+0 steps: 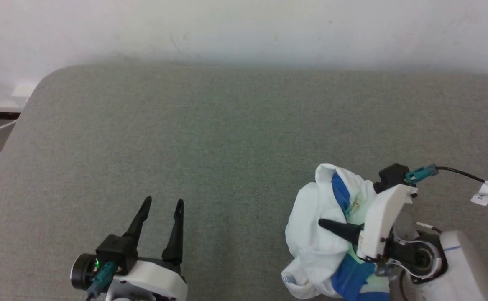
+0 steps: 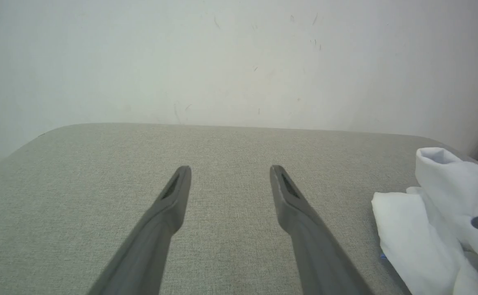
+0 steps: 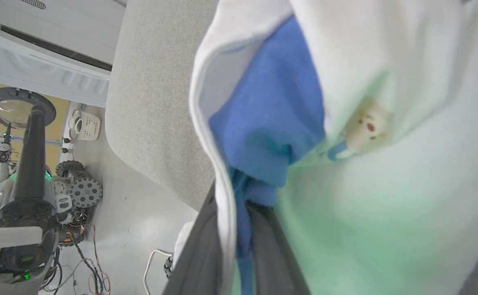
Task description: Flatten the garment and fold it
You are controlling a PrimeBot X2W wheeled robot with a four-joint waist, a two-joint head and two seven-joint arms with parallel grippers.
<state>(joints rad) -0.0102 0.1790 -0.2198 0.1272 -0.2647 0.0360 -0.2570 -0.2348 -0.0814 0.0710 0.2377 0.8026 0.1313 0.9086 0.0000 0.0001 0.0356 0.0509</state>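
Pinching a fold of the shirt (image 1: 310, 238) between its nearly closed fingers, the right pincer (image 1: 331, 228) holds it as a crumpled ball at the near right of the grey pad (image 1: 185, 138). The left pincer (image 1: 162, 205) is wide open and holds nothing. The shirt lies off to its right, well apart. It is too bunched to tell which way it runs long. I think the left pincer must reach right for a loose edge.
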